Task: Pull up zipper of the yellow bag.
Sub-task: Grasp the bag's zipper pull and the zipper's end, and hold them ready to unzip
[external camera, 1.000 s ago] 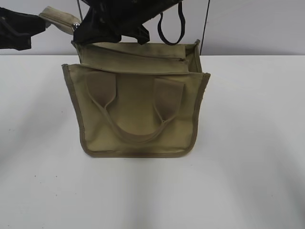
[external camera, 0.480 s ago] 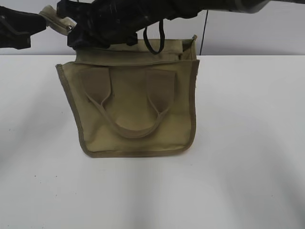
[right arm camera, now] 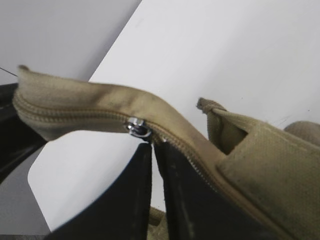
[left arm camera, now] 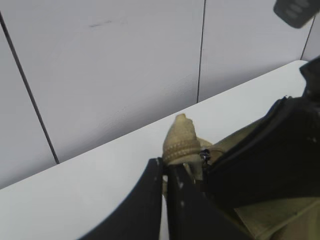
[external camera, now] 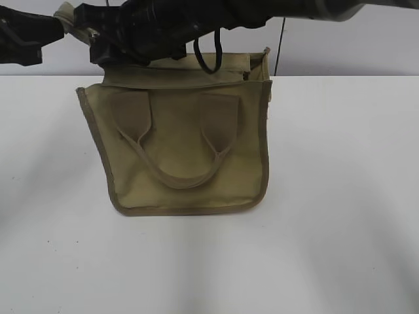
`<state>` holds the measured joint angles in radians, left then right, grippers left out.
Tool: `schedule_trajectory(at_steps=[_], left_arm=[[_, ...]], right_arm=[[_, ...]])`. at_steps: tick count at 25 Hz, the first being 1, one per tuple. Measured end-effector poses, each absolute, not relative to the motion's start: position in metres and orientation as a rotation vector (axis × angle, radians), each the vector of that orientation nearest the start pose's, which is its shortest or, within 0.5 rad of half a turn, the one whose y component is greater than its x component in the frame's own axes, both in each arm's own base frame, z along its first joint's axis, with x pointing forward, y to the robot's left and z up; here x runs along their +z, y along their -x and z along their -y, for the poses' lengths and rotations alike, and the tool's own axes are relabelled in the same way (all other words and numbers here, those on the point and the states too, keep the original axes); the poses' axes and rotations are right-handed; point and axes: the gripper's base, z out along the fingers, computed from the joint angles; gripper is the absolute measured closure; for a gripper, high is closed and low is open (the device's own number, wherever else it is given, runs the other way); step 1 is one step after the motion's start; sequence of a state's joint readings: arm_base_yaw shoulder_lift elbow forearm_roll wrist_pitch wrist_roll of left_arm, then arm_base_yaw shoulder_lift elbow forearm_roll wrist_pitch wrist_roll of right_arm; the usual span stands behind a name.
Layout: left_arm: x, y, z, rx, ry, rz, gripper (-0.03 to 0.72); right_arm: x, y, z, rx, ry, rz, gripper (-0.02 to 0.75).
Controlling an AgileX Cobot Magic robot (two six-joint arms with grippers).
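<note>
- The yellow bag (external camera: 183,154) stands upright on the white tabletop (external camera: 340,196), handles facing the exterior camera.
- Left claw (left arm camera: 164,167) is clenched on the zipper (right arm camera: 75,117) tape's free end (held off the bag's left corner).
- Right claw (right arm camera: 152,150) is slightly open just below the silver pull (right arm camera: 136,126).

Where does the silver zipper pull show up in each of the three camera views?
Exterior: zipper pull at upper left, beside the bag's tab.
Left wrist: small glint at centre, below the tab.
Right wrist: clear at left centre, above the slightly open jaws.
Shared landmark: zipper end tab.
</note>
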<state>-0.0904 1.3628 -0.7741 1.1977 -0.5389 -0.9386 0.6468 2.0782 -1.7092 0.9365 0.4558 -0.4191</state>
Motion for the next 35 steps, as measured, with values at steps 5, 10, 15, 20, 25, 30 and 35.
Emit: schedule_trajectory(at_steps=[5,10,15,20,25,30,35], left_arm=[[0.284,-0.281,0.070,-0.391,-0.611,-1.729,0.700],[0.284,-0.281,0.070,-0.397,-0.613,-1.725,0.700],[0.284,-0.281,0.070,-0.399,-0.613,-1.724,0.700],[0.284,-0.281,0.070,-0.399,-0.613,-1.724,0.700],[0.284,-0.281,0.070,-0.399,-0.613,-1.724,0.700],[0.284,-0.281,0.070,-0.399,-0.613,-1.724,0.700],[0.284,-0.281,0.070,-0.399,-0.613,-1.724,0.700]], right_arm=[[0.251,-0.374,-0.322,1.011,0.401,-2.241,0.681],[0.252,-0.376,-0.322,1.031,0.357,-2.233,0.637],[0.253,-0.370,-0.328,1.057,0.356,-2.235,0.523],[0.254,-0.366,-0.334,1.082,0.352,-2.236,0.501],[0.254,-0.366,-0.334,1.097,0.335,-2.237,0.499],[0.254,-0.366,-0.334,1.098,0.333,-2.237,0.503],[0.254,-0.366,-0.334,1.098,0.331,-2.238,0.608]])
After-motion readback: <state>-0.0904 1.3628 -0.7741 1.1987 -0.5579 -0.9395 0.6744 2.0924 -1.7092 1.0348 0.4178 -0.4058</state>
